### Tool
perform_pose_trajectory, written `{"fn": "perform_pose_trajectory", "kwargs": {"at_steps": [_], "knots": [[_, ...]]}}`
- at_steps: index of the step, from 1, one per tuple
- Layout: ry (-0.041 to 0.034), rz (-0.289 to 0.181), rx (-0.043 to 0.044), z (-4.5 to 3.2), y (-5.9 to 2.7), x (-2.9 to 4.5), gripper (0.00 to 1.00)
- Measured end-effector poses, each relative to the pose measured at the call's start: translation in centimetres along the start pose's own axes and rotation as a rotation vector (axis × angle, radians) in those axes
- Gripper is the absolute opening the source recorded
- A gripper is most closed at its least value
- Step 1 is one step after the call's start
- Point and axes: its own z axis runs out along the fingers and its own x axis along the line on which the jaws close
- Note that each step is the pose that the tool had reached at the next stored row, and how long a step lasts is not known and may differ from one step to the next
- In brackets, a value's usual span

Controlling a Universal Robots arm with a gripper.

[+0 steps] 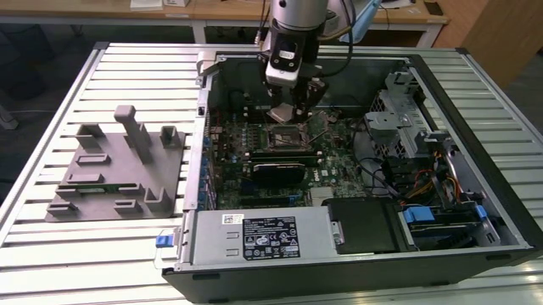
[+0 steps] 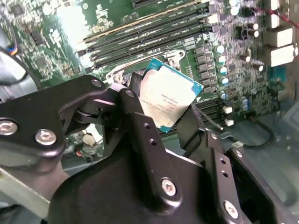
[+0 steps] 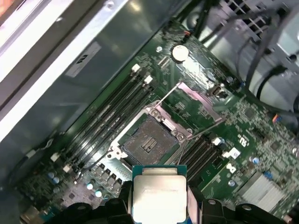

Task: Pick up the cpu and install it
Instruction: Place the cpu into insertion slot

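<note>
— Where was the cpu [image 2: 170, 95] at that moment?

— Between the two fingers [image 2: 135, 100] of the gripper [image 2: 163, 109], which were closed on two opposite edges of it. Its silvery top showed in both wrist views. Holding it by the edges left the underside free, which I take to be the reason for that grip.

— And the socket?

— The socket [image 3: 148, 141] lay below the gripper and a little ahead of the fingertips, apart from the chip, with nothing touching. Its hold-down frame [image 3: 196, 100] stood swung open on the far side (so the contact field was bare to receive the chip). The memory slots [image 3: 105, 119] ran just beside it.

— Was the chip level?

— In the second wrist view it looked tilted against the motherboard [image 1: 229, 146], though how far I could not tell. In the exterior view the arm hung down inside the open computer case [image 1: 365, 73], the gripper low over the board.

— And the grey tray [image 1: 161, 168]?

— Well off to the gripper's side, outside the case on the slatted table [image 1: 51, 267]. I'd judge the pick-up done and the seating not yet done.
</note>
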Motion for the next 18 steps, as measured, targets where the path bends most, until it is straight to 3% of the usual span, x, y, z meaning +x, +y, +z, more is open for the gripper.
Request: {"fn": "perform_pose_trajectory", "kwargs": {"at_steps": [18], "knots": [[0.0170, 0.327, 0.0109, 0.18, 0.01, 0.01, 0.54]]}}
